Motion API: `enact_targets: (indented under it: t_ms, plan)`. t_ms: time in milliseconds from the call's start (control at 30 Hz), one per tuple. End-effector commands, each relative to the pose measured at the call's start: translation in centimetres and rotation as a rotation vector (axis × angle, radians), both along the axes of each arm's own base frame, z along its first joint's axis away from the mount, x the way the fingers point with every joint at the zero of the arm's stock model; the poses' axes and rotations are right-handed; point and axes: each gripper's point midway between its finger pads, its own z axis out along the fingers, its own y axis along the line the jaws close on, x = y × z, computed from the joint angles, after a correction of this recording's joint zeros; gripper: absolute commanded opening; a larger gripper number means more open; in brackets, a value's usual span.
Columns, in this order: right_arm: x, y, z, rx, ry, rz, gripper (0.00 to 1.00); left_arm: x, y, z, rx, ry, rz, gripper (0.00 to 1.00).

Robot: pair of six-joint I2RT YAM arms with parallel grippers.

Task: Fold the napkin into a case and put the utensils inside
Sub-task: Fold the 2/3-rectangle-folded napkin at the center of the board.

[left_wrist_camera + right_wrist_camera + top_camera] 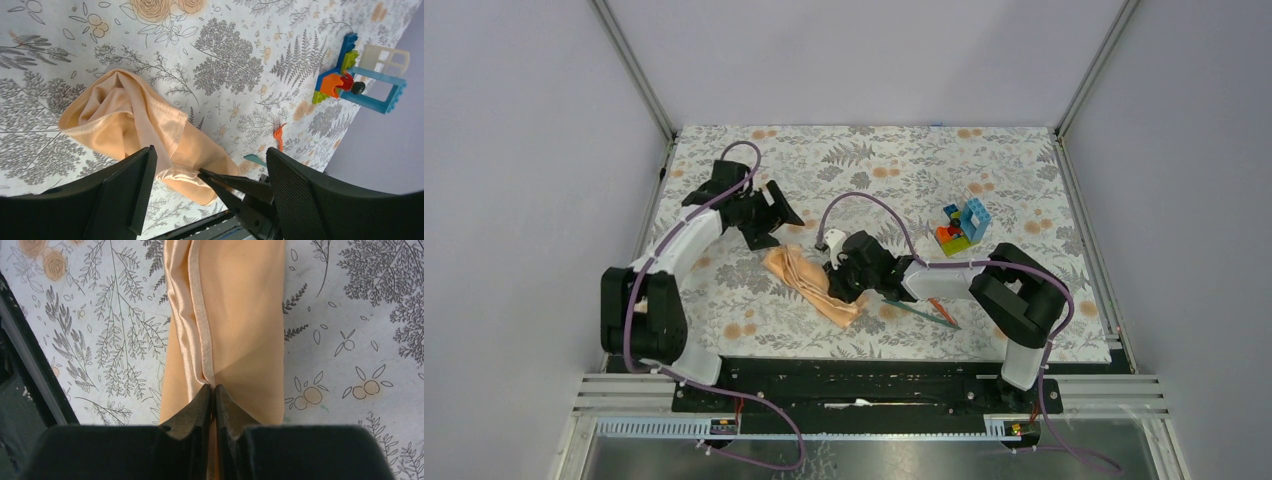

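Top view of a floral mat [874,160] w/ two robot arms reaching in from the near edge. The napkin [806,282] lies mid-mat, slightly left of centre. It is folded into a long narrow strip running far-left to near-right, not yet a compact case.

R claw [214,389] is pinched narrow on the napkin's raised hem ridge, toward the strip's near-right end. The wrist view shows both tips pressed together w/ the hem btwn them. L claw [211,152] stands wide and empty off the strip's far-left end, not touching cloth as far as can be told.

The utensils [942,315] lie on the mat just near-right of the napkin, partly under the R arm and apart from the cloth. Toy blocks [964,228] sit well apart, far-right.

Handling, as a judgement:
- **Napkin:** looks light, limp and slick w/ a satin sheen, so folds prob slide open if released or dragged, and layers may shear over each other.
- **Where to hold it:** likely the stitched hem or a corner where layers stack, pinching all layers together, w/ the other claw pinning the strip flat.
- **Utensils:** look thin, light and low to the mat, so prob need a tip pinch across the handle.
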Motion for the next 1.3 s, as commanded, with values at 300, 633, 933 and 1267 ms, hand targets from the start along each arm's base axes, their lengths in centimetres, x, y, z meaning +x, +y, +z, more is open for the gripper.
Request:
enact_targets:
  t_ms: [300, 633, 933, 1267]
  plan:
    - [0.1, 1.7, 1.7, 0.154, 0.240, -0.309, 0.14, -4.6, 2.3, 0.2, 0.052, -0.219, 0.012, 0.80]
    - [0.0, 2.0, 2.0, 0.208, 0.277, -0.317, 0.15, -3.7, 2.2, -0.7, 0.554, -0.229, 0.032, 0.87]
    - [-0.3, 2.3, 2.3, 0.228, 0.280, -0.299, 0.14, -2.0, 0.8, -2.2, 0.810, -0.164, 0.044, 0.85]
    - [-0.5, 2.2, 2.5, 0.238, 0.279, -0.286, 0.11, -0.9, 0.0, -4.2, 0.929, -0.126, 0.003, 0.79]
